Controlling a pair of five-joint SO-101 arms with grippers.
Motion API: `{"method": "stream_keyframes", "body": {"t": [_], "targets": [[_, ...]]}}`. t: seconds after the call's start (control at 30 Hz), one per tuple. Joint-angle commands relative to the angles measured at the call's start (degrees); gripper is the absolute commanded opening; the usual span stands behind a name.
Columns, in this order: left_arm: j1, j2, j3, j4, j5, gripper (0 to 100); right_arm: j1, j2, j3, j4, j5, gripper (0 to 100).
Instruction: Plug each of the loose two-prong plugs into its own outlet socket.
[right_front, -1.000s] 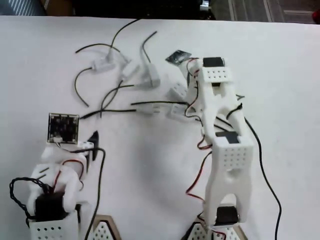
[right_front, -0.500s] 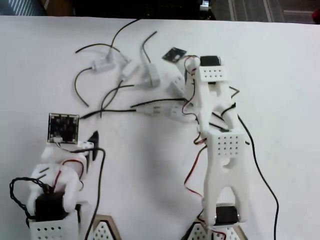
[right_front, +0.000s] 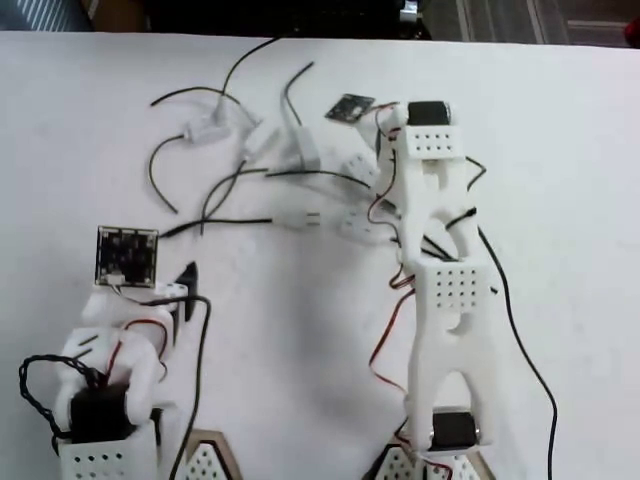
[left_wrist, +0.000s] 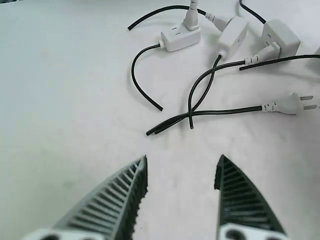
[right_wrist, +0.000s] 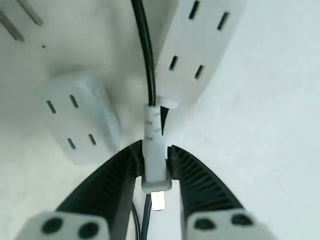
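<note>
My right gripper (right_wrist: 155, 165) is shut on a white two-prong plug (right_wrist: 154, 150), whose black cord (right_wrist: 145, 50) runs on ahead of the fingers. Just beyond the plug lie two white outlet blocks, a long one (right_wrist: 200, 45) and a smaller one (right_wrist: 80, 115). In the high view the right arm (right_front: 430, 190) stretches to the middle of the table among the cords. A loose plug (left_wrist: 290, 104) lies on the table ahead of my left gripper (left_wrist: 181, 172), which is open and holds nothing, low at the near left (right_front: 186, 280).
Several white outlet blocks (right_front: 205, 127) (right_front: 305, 150) and black cords (right_front: 180, 210) are tangled across the far middle of the white table (right_front: 560, 150). Another plug with its cord (right_front: 300, 220) lies left of the right arm.
The right arm shifted slightly away and turned, and the held plug's cord swung toward the far side of the table. The left arm has not moved.
</note>
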Motion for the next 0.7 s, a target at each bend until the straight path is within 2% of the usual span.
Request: {"method": "stream_keyframes", "body": {"t": [0.0,0.2,0.47,0.67], "targets": [[-0.31,-0.66,0.09,-0.88,-0.53,23,1.1,-1.45,-3.78,0.57,-1.76,1.7],[-0.22,-0.66,0.09,-0.88,-0.53,23,1.27,-10.86,4.92,0.75,-3.96,1.7],[-0.22,-0.66,0.09,-0.97,-0.35,23,-2.15,-37.14,38.77,0.48,-4.84,1.7],[-0.13,-0.66,0.09,-0.97,-0.35,23,-5.32,-50.59,60.66,-1.89,-5.1,1.7]]}}
